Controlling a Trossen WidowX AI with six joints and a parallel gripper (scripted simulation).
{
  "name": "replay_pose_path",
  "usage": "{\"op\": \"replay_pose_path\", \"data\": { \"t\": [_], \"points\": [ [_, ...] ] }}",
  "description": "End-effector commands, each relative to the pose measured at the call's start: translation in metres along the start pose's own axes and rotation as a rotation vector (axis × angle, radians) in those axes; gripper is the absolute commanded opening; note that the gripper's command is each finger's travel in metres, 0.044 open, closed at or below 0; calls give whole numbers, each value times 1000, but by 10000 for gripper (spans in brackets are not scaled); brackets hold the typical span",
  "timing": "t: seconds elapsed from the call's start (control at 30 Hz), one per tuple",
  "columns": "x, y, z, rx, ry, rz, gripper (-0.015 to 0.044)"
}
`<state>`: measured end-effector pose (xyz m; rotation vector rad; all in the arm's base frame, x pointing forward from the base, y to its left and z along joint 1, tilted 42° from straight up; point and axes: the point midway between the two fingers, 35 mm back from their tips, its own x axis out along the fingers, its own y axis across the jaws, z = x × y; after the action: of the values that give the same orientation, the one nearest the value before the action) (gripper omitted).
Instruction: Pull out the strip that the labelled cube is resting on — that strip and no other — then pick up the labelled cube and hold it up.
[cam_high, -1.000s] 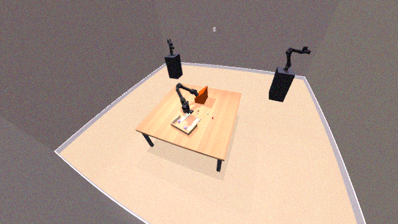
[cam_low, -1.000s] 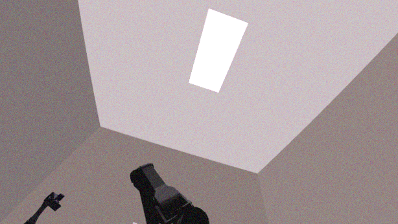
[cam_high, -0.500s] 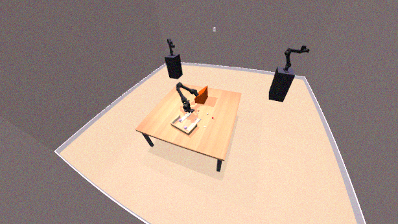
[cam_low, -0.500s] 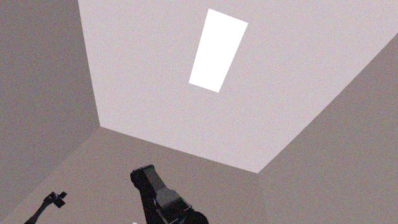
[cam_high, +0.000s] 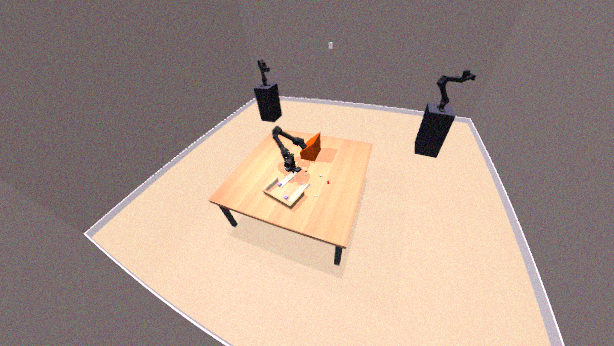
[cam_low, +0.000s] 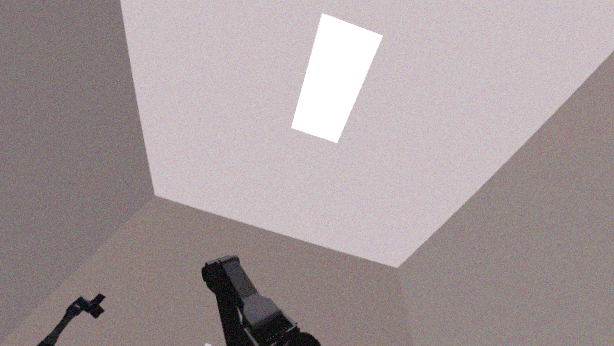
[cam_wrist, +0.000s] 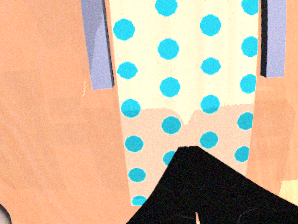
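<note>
In the wrist view a cream strip with blue dots (cam_wrist: 190, 65) runs up the middle, between the two purple fingers of my gripper (cam_wrist: 97, 50). My gripper (cam_wrist: 186, 155) (cam_high: 289, 169) is open, its fingers on either side of the strip, low over the table. In the top view this strip (cam_high: 286, 178) reaches from the gripper into the shallow tray (cam_high: 268, 191), with a small purple cube (cam_high: 280, 184) on it. A second strip (cam_high: 300, 191) lies beside it with another purple cube (cam_high: 286, 197). I cannot read a label on either cube.
An orange wedge-shaped block (cam_high: 311, 147) stands on the wooden table (cam_high: 330, 215) just behind the arm. A small red piece (cam_high: 328, 182) lies right of the tray. Two camera arms stand on dark pedestals (cam_high: 268, 102) (cam_high: 434, 130) on the floor beyond. The exterior view shows only the ceiling, the walls and parts of two arms (cam_low: 250, 310).
</note>
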<state>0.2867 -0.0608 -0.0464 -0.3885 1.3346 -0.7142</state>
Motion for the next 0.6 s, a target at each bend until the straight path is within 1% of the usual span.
{"op": "replay_pose_path", "data": {
  "t": [0.0,0.57],
  "points": [
    [3,-2,-12,-5,17,-6,0],
    [3,-2,-38,-6,18,-6,0]
  ]
}}
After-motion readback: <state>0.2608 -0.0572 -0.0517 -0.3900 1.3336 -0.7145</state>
